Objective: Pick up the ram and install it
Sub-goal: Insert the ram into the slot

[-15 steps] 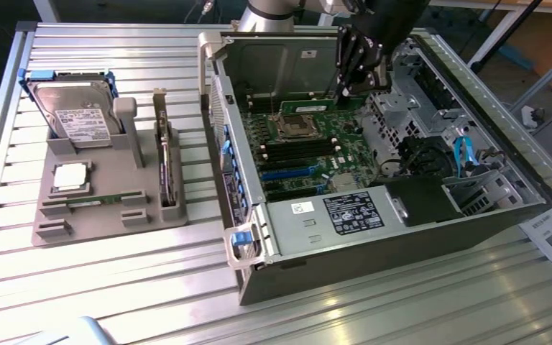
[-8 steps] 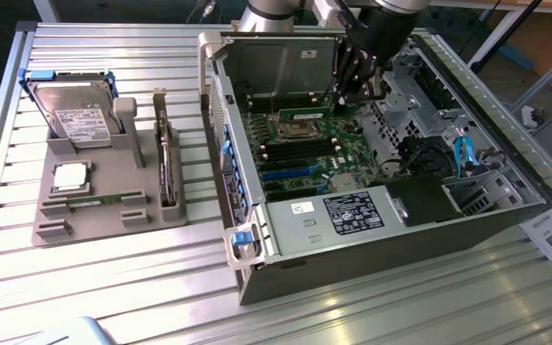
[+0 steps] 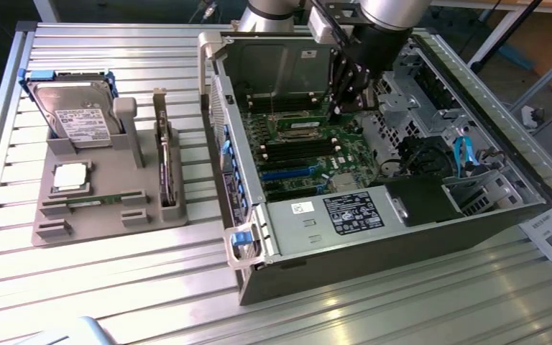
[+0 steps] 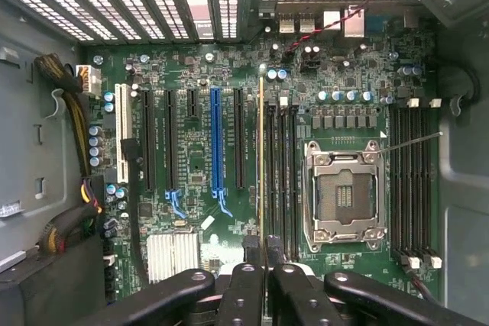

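A hard drive point(image 3: 77, 115) stands in a grey holder point(image 3: 113, 219) on the exterior view's left, its white label too small to read. At centre, the arm point(image 3: 367, 50) reaches straight down into the open computer case point(image 3: 353, 251). Its gripper point(image 4: 261, 253) is nearly closed, pinching the ram point(image 4: 261, 158) edge-on between its fingers, in line with the memory slots point(image 4: 281, 181) beside the processor socket point(image 4: 344, 196). The power supply point(image 3: 353, 212) sticker is unreadable
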Robot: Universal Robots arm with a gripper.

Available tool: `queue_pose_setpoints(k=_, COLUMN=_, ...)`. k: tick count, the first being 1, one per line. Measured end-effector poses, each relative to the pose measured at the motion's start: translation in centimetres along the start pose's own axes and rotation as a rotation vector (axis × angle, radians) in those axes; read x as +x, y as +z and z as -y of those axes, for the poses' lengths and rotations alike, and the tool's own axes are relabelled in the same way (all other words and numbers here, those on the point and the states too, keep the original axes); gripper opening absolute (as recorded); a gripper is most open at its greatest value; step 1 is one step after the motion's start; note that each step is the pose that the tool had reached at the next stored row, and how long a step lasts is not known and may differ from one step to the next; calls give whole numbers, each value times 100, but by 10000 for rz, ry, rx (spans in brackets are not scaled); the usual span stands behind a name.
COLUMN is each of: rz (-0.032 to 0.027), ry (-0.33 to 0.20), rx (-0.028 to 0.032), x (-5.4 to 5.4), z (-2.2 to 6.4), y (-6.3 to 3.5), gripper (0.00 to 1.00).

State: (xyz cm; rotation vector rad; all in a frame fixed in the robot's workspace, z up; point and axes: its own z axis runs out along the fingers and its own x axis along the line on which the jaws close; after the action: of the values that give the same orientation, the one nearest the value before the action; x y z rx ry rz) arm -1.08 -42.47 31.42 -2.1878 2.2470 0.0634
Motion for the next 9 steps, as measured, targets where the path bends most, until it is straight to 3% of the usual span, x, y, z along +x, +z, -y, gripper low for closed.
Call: queue_pose_setpoints(k=9, rz=0, ry=0, rx=3, x=4, z=3, y=126, gripper=12)
